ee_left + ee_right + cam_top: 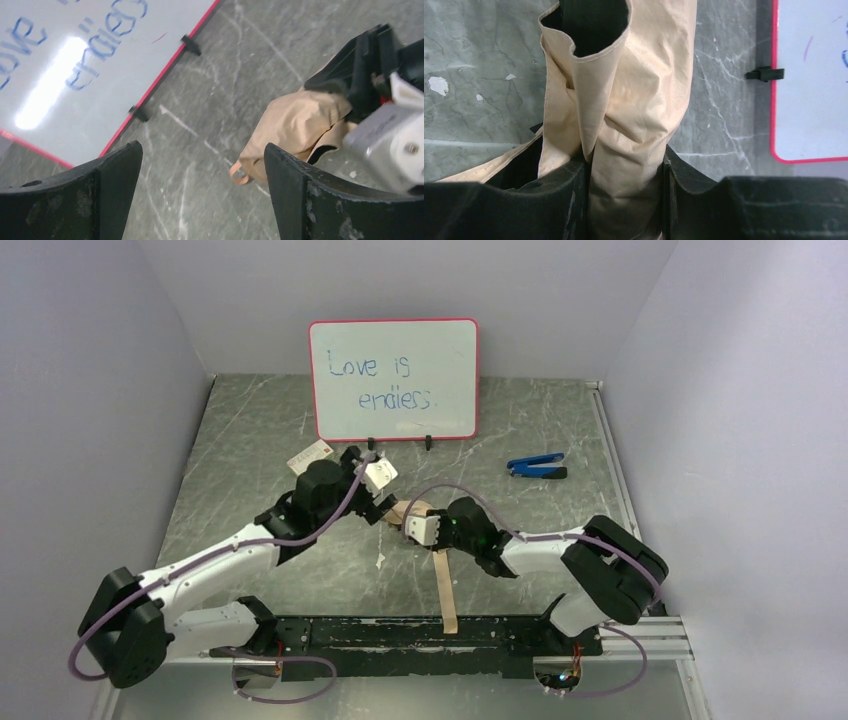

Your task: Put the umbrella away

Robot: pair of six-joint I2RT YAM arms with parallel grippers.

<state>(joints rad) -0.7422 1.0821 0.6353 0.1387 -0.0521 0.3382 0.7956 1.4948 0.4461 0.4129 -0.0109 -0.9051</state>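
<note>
The umbrella (408, 512) is folded into a small tan and black bundle at the table's middle. A long tan strip (445, 590) runs from it toward the near edge. My right gripper (414, 526) is shut on the umbrella's tan fabric (634, 100), which fills the gap between its fingers (559, 190); the black lining shows at the top. My left gripper (376, 510) is open and empty just left of the bundle. In the left wrist view the gripper (200, 150) hovers over bare table with the umbrella (295, 125) beside its right finger (310, 200). A small tan loop (240, 175) hangs from the bundle.
A whiteboard (393, 380) with a red rim stands at the back on black feet. A blue-black clip tool (537, 466) lies at the back right. A small white-red box (310, 454) lies behind the left arm. Walls enclose the table on three sides.
</note>
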